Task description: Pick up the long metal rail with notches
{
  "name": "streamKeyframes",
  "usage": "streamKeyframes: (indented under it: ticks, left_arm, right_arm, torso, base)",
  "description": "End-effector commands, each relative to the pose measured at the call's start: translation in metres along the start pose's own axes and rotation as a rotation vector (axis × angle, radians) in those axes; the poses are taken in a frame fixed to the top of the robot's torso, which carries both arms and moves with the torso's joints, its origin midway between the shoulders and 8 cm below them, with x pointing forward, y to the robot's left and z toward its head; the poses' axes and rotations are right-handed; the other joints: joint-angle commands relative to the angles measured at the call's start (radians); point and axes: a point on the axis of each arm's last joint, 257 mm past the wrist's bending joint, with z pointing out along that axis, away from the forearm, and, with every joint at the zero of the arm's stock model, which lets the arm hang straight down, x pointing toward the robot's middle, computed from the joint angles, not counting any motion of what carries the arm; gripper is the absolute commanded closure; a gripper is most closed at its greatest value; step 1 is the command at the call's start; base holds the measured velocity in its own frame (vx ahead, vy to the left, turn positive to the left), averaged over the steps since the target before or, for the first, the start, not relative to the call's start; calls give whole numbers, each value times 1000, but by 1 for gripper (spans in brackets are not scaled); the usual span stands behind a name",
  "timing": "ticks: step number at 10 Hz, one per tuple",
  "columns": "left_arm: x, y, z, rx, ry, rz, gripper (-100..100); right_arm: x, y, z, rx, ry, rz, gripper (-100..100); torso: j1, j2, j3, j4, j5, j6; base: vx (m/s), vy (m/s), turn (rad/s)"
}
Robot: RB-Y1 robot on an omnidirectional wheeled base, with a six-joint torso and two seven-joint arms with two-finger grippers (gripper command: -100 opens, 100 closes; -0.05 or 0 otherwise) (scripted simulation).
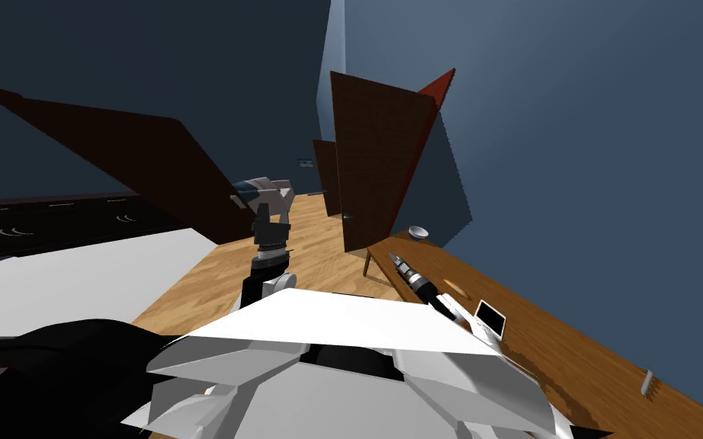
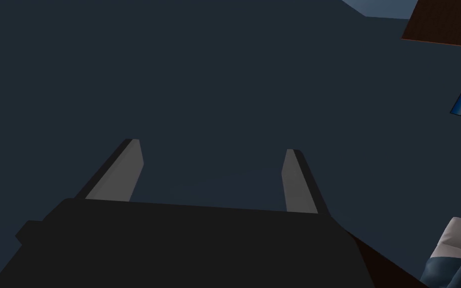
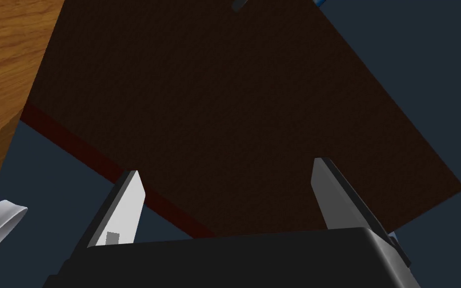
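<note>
On the wooden table (image 1: 571, 347) at our right, the grey rail (image 1: 647, 382) lay seemingly crosswise, well behind the right gripper (image 3: 229, 197) of the nearer arm, whose jaws were apart and pointed away from it. The left gripper's (image 2: 212, 172) jaws were also apart.

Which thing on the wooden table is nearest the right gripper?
The white bowl, farthest along the table; the white-framed panel and grey rail lie nearer the robot.

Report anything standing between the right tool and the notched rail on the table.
The right tool, open, points past the bowl, toward the brown door. The grey rail lies further back along the table; a small white-framed screen stands between them.
</note>
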Motion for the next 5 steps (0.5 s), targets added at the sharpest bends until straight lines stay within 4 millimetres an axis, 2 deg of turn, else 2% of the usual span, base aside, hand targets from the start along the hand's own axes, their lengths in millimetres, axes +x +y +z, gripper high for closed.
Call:
streamKeyframes:
  ticks: [1, 2, 4, 5]
  left_arm:
    - [0, 0, 0, 0, 0, 0, 0]
    - [0, 0, 0, 0, 0, 0, 0]
    - [0, 0, 0, 0, 0, 0, 0]
    - [0, 0, 0, 0, 0, 0, 0]
  right_arm:
    - [13, -25, -9, 45, 65, -43, -100]
    - [13, -27, -10, 47, 66, -45, -100]
    - [33, -60, -27, 102, 168, -118, -100]
    - [34, -70, -32, 121, 175, -122, -100]
  torso:
    - [0, 0, 0, 0, 0, 0]
    - [0, 0, 0, 0, 0, 0]
    - [0, -1, 0, 0, 0, 0]
    - [0, -1, -1, 0, 0, -1]
  base:
    - [2, 7, 133]
    - [2, 2, 83]
    - [7, 7, 192]
    - [10, 1, 82]
